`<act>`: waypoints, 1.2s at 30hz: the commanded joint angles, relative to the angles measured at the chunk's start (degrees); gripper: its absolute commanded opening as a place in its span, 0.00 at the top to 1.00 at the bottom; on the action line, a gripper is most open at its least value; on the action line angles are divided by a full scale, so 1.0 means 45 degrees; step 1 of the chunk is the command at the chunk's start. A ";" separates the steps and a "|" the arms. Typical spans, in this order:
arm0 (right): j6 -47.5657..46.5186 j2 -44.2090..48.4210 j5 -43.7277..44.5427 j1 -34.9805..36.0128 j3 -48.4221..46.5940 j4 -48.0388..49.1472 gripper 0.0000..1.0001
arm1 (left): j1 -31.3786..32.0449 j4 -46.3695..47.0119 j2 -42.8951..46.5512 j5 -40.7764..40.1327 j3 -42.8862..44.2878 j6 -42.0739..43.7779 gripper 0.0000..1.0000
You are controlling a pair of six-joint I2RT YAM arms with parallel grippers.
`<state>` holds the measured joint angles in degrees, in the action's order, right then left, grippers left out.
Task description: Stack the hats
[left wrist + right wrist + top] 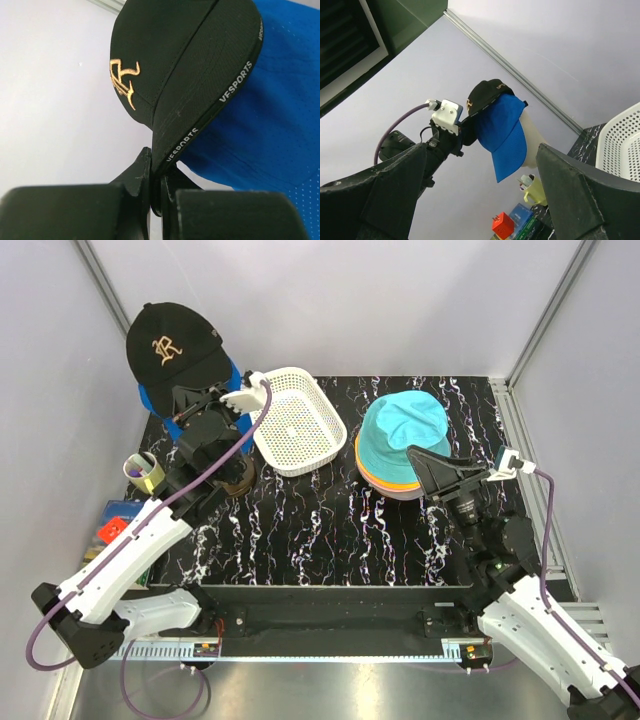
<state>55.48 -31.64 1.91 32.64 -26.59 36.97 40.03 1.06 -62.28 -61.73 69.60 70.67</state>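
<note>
**Black cap pinched at its brim, far left**

We see the black cap (165, 65) with the gold emblem at the far left of the table (320, 530). It sits over the royal-blue hat (260, 115), and both are perched on the cream mannequin head (532, 136). The left gripper (156, 172) is clenched on the edge of the cap's brim, fingers pressed tight on either side of it. The blue hat's brim hangs down below the cap, outside the grip.

The bucket hat pile (400, 455) is on the right half of the table, well apart from the cap. The teal hat (405, 422) is on top, with an orange-yellow brim (366, 466) and paler brims showing under it. The right gripper (445, 472) is above the near right edge of that pile with its fingers spread wide and nothing between them. It does not touch the pile.

The white perforated basket (295, 420) sits between the cap and the pile. A yellow mug stands at the left table edge.
</note>
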 commanded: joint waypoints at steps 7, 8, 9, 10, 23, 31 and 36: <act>-0.0259 0.0254 0.0161 0.0070 0.0010 0.0261 0.02 | -0.0009 -0.3495 0.0617 -0.0071 -0.0096 -0.3067 1.00; -0.0259 0.0253 0.0142 0.0070 0.0030 0.0261 0.02 | -0.0009 -0.4039 0.0656 0.0065 -0.0174 -0.3494 1.00; -0.0240 0.0195 0.0141 0.0070 0.0010 0.0261 0.02 | -0.0009 -0.4315 0.0773 0.0241 -0.0290 -0.3653 1.00; -0.0221 0.0195 0.0141 0.0070 0.0010 0.0280 0.02 | -0.0009 -0.4530 0.0832 0.0590 -0.0369 -0.3790 1.00; -0.0162 0.0038 -0.0073 0.0070 -0.0029 0.0437 0.02 | 0.0069 -0.5626 -0.0377 0.0517 0.1191 -0.2448 1.00; -0.0337 0.0448 0.0083 0.0070 0.0069 0.0319 0.02 | 0.0731 -0.6191 -0.0887 0.0087 0.1506 -0.1215 1.00; -0.0416 0.0507 0.0180 0.0070 0.0088 0.0241 0.02 | 0.1436 -0.6251 -0.0613 -0.0147 0.0491 0.0055 1.00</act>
<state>54.98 -29.85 2.07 32.64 -26.11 36.97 44.10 -20.12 -64.58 -63.05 75.33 64.45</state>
